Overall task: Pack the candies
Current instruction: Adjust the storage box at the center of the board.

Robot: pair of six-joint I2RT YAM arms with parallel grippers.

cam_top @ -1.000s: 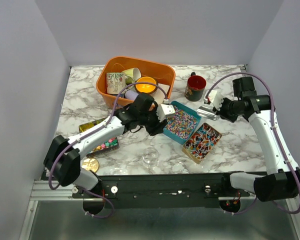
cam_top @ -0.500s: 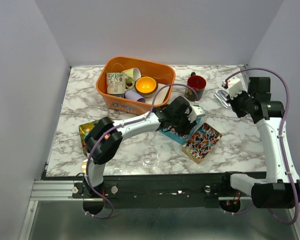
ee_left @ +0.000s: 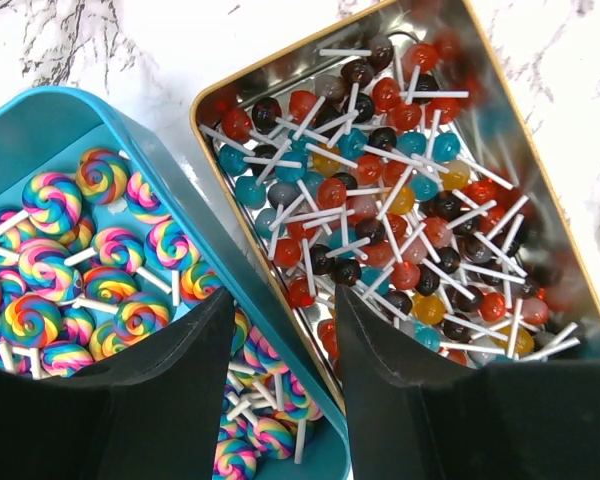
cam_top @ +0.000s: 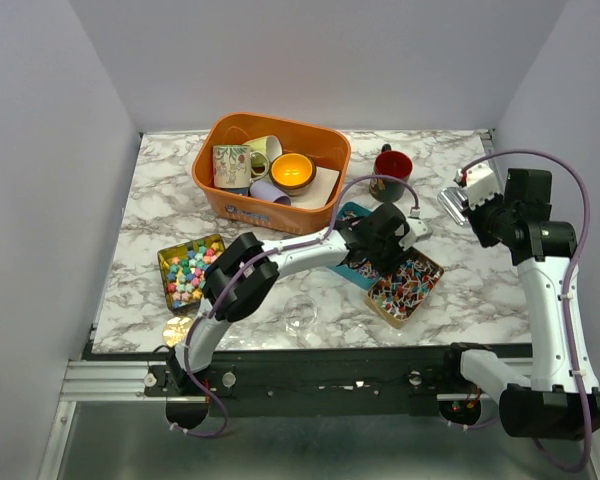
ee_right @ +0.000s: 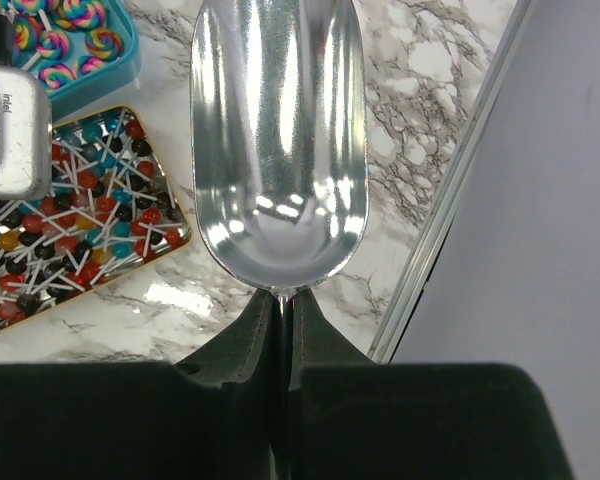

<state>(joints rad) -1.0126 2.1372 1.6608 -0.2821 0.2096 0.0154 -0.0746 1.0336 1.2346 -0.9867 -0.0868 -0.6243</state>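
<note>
The candies lie in three tins. Rainbow swirl lollipops fill a teal tin [ee_left: 130,120] [cam_top: 353,213]. Small ball lollipops fill a gold tin [ee_left: 540,190] [cam_top: 410,283] beside it. Pastel star pieces [cam_top: 191,271] sit in another tin at the left. My left gripper [ee_left: 285,345] [cam_top: 385,245] is open and straddles the touching walls of the teal and gold tins, with a gap on each side. My right gripper [ee_right: 283,300] [cam_top: 472,208] is shut on the handle of a shiny metal scoop [ee_right: 280,150] [cam_top: 453,203], held empty above the table's right side.
An orange bin [cam_top: 330,145] of mugs stands at the back. A dark red mug [cam_top: 391,172] is right of it. A gold disc [cam_top: 178,326] lies near the front left edge, and a clear round object [cam_top: 302,312] sits at the front middle. The table's right rim [ee_right: 450,210] is close to the scoop.
My left arm has reached further right, from over the teal tin to the edge where it meets the gold tin, uncovering the star tin. My right arm has lifted the scoop and drawn it rightward.
</note>
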